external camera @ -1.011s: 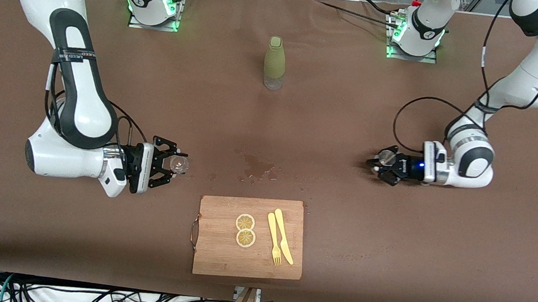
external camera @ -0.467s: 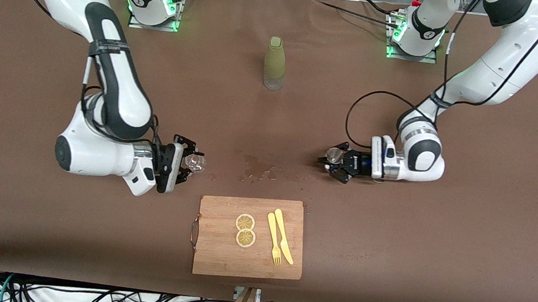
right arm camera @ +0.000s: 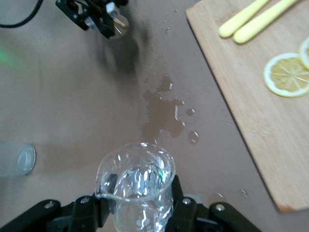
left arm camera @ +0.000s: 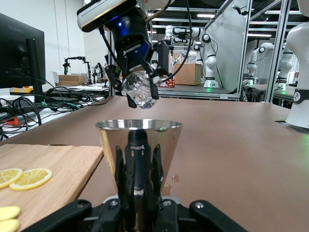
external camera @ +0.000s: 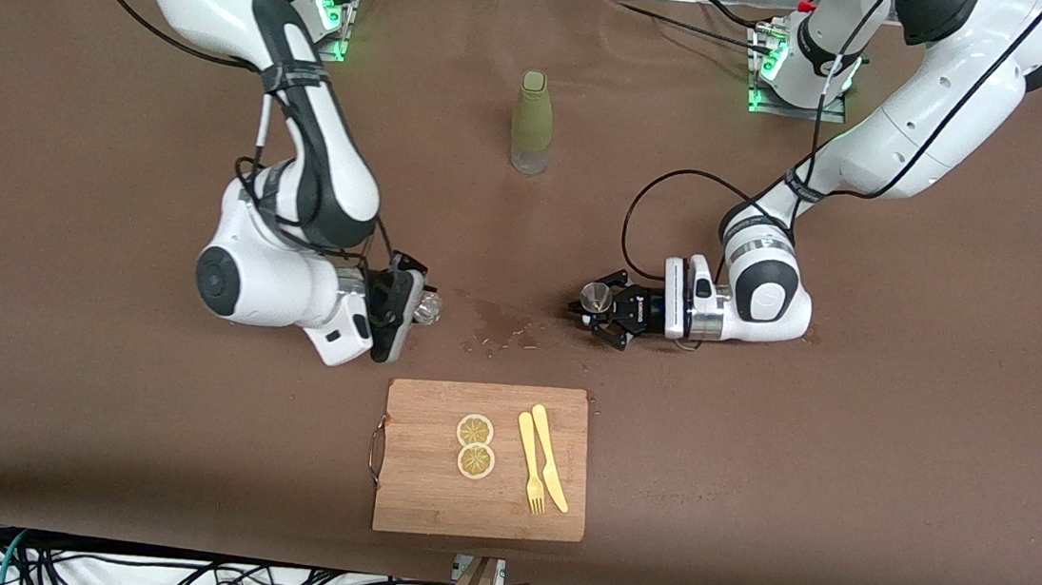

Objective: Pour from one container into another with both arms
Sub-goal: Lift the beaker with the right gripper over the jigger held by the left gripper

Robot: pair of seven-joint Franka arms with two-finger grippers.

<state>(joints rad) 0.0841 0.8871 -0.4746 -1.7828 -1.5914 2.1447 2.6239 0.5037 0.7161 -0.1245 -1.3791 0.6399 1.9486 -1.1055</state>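
Note:
My right gripper point(external camera: 414, 307) is shut on a clear glass beaker point(external camera: 429, 306), held tilted over the table beside a wet patch point(external camera: 503, 327). In the right wrist view the beaker point(right arm camera: 137, 186) sits between the fingers of that gripper point(right arm camera: 140, 205). My left gripper point(external camera: 598, 309) is shut on a small metal cone-shaped cup point(external camera: 594, 296), upright over the table on the patch's other flank. The left wrist view shows this cup point(left arm camera: 139, 145) in the left gripper point(left arm camera: 139, 193), with the tilted beaker point(left arm camera: 140, 92) facing it higher up.
A wooden cutting board point(external camera: 427, 475) with two lemon slices point(external camera: 475, 446) and a yellow fork and knife point(external camera: 542, 471) lies nearer the front camera than the patch. A green bottle point(external camera: 533, 122) stands between the arm bases.
Both arms have swung in toward the middle of the table, carrying the beaker and the metal cup closer together. The right wrist has turned and the beaker now tilts.

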